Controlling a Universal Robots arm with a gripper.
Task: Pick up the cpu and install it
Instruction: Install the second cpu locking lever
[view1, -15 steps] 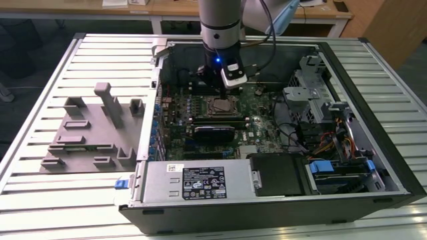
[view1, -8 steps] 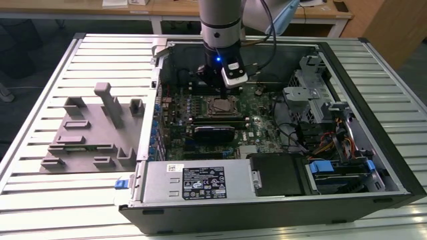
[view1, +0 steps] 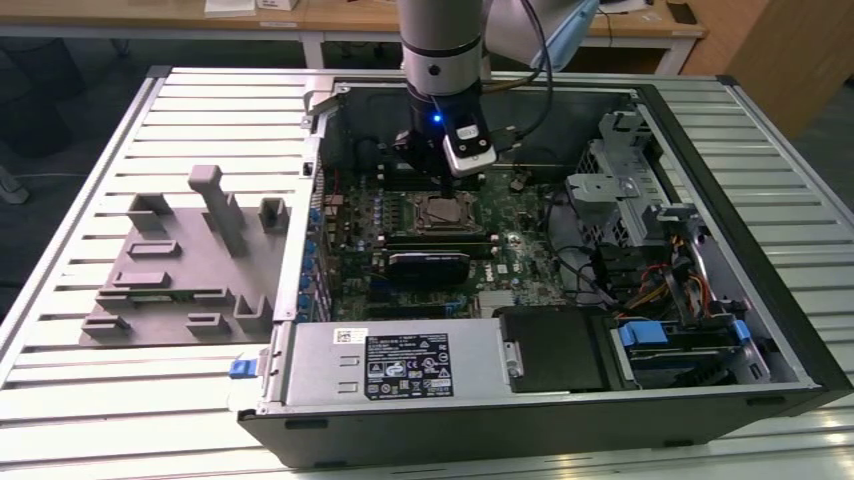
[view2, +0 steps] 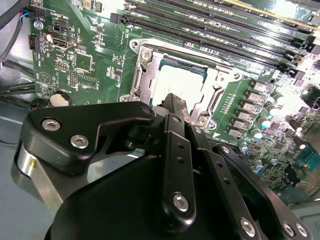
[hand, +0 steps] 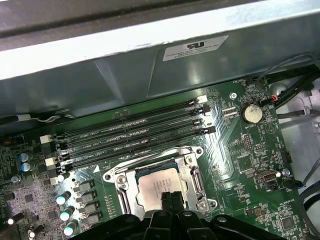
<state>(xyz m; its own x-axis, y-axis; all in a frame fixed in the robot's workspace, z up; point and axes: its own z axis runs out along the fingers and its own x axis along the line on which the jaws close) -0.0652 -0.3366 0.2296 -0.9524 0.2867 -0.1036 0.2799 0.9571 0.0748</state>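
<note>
One cpu (hand: 159, 189) inside one square socket frame (hand: 192, 175). Four long memory slots (hand: 135, 131), laid side by side. One round coin battery (hand: 251, 113). In the exterior view: one open computer case (view1: 787, 330); one grey tray (view1: 160, 300) at nine o'clock from it; one black card (view1: 427, 268) and one power supply (view1: 387, 365), both at six o'clock from the socket. One robot arm (view1: 441, 40).
</note>
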